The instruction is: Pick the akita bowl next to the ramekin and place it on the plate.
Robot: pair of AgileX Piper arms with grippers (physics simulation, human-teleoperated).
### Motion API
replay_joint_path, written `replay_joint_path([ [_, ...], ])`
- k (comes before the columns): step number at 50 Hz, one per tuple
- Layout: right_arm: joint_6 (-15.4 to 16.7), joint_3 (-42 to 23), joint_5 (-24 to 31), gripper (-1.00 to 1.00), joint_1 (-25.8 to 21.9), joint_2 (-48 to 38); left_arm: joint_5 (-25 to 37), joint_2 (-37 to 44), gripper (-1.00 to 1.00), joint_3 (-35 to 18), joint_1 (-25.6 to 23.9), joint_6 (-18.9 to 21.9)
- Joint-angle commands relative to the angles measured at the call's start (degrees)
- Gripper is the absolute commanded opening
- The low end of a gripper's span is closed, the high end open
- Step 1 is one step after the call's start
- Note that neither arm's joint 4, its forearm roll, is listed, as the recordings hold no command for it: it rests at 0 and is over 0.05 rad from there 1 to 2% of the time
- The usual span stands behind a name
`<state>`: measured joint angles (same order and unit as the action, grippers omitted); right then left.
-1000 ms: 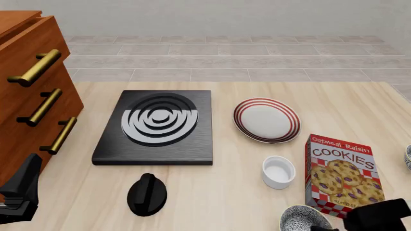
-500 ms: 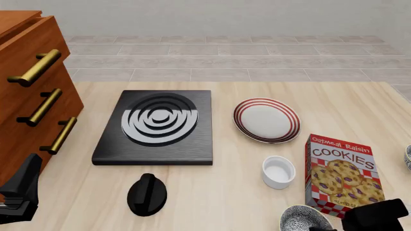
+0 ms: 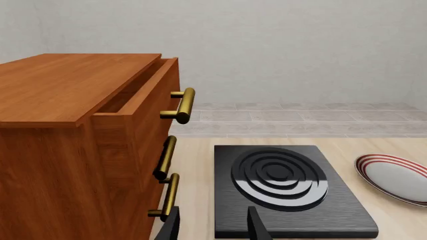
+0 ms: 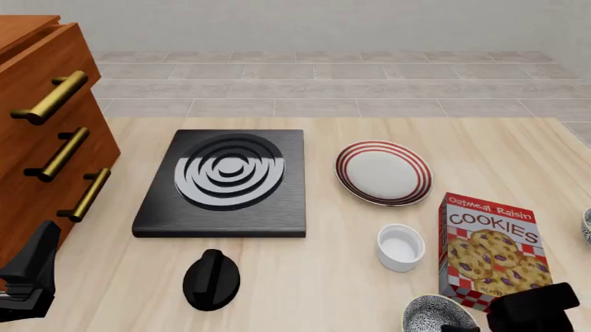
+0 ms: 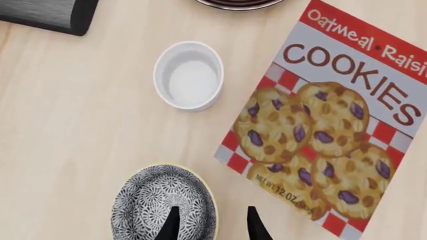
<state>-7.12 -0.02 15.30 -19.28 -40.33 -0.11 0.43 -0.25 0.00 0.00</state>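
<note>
2 akita bowls (image 5: 163,202), 1 ramekin (image 4: 401,247), 1 plate (image 4: 383,173), 1 stove (image 4: 224,183), 1 cookie box (image 4: 495,252), 1 dresser (image 3: 80,140).

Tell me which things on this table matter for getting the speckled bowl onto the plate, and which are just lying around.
Part of the job:
- black-and-white speckled akita bowl
- small plain white ramekin, the landmark beside it
- round white plate with red rings
- right gripper, open above the bowl's rim

Just lying about:
- red cookies box
- black square stove
- black knob
- wooden drawer cabinet
</note>
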Motion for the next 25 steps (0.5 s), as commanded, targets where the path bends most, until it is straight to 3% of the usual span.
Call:
replay_joint_path([
  [1,0.0,0.0,-1.0,-1.00,-0.2,-1.2,0.0,0.0,1.00,0.0,0.0,0.0],
  [6,0.1,0.0,2.0,-1.00,-0.5,2.2,0.0,0.0,1.00,0.0,0.0,0.0],
  [25,0.0,-0.4,3.6,-1.00,-1.3,5.6,0.0,0.0,1.00,0.0,0.0,0.0],
])
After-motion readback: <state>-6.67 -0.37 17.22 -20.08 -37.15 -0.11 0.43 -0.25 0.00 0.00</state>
